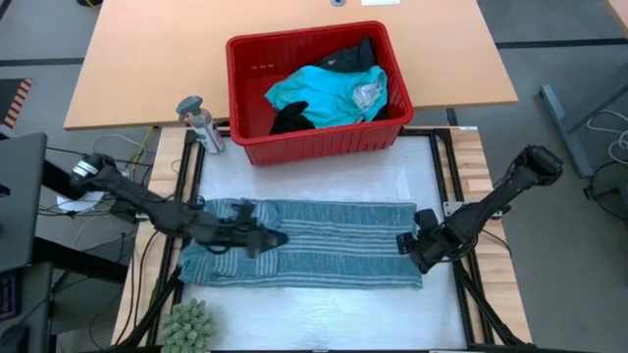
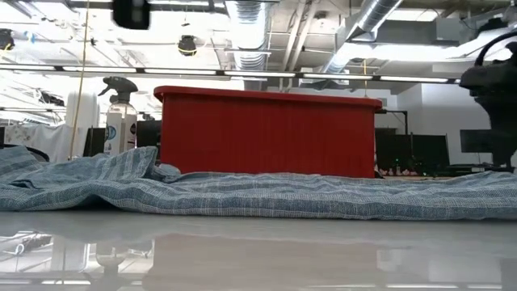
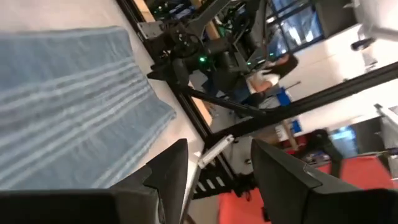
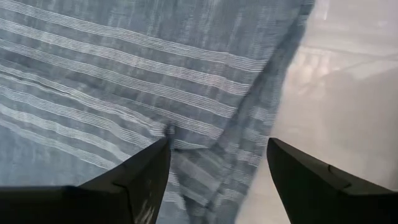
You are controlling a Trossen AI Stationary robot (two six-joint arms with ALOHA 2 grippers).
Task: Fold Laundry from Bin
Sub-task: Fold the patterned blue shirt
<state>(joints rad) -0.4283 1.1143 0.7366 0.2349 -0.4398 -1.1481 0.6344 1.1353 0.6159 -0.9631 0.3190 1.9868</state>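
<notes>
Turquoise garment [image 1: 324, 93] only from above

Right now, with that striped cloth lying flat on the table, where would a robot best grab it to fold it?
Probably at the corners of the short ends. The striped garment lies spread flat, long side across the table, so each end faces an arm. The right gripper hangs open over its right edge; the left gripper, open, is above the left half. Pinching an edge from above suits thin cloth.
</notes>
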